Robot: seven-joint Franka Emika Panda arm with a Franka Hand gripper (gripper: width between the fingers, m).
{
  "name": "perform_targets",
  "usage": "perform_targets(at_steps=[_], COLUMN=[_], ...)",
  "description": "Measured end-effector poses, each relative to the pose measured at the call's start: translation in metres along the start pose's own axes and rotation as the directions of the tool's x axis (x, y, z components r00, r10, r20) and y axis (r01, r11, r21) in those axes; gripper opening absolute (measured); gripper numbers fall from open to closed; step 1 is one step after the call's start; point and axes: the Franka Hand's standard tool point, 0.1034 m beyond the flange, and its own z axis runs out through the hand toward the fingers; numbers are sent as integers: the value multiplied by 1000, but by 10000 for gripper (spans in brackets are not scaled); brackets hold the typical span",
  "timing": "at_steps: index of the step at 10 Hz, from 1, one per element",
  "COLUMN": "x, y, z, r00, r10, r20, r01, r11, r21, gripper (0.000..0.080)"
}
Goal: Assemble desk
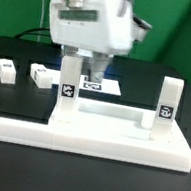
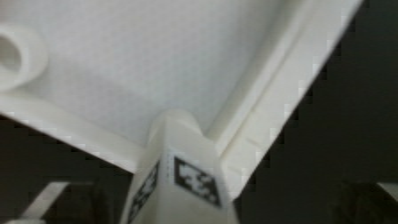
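The white desk tabletop [image 1: 118, 128] lies at the front with raised rims. Two tagged legs stand upright on it, one toward the exterior view's left [image 1: 68, 85] and one toward its right [image 1: 167, 101]. My gripper [image 1: 88, 62] hangs just over the top of the left leg. In the wrist view that leg [image 2: 178, 175] rises between my fingers, with the tabletop's inner face [image 2: 160, 70] and rim behind it. The gripper [image 2: 214, 208] is open, with dark gaps on both sides of the leg. Two more legs [image 1: 6, 71] [image 1: 38, 73] lie loose at the left.
The marker board [image 1: 103, 86] lies flat behind the tabletop under my arm. A low white rail [image 1: 16, 130] runs along the front and the exterior view's right of the tabletop. A round socket [image 2: 15, 52] shows in the tabletop corner.
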Motion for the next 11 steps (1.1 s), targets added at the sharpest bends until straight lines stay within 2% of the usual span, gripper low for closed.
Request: perform_targets(at_steps=[3, 4, 5, 7, 9, 10, 11], x=[6, 17, 21, 15, 13, 13, 13], y=[5, 15, 21, 15, 11, 11, 11], z=[-1, -1, 1, 3, 3, 4, 4], r00=[963, 907, 859, 727, 726, 728, 746], r10=[-269, -421, -512, -686, -688, -685, -665], r20=[-3, -7, -14, -16, -17, -18, -19], r01=[269, 421, 512, 685, 686, 684, 664], r11=[963, 907, 859, 727, 726, 728, 746], r21=[-3, -9, -19, -53, -52, -52, -52], gripper=[649, 649, 649, 649, 649, 547, 410])
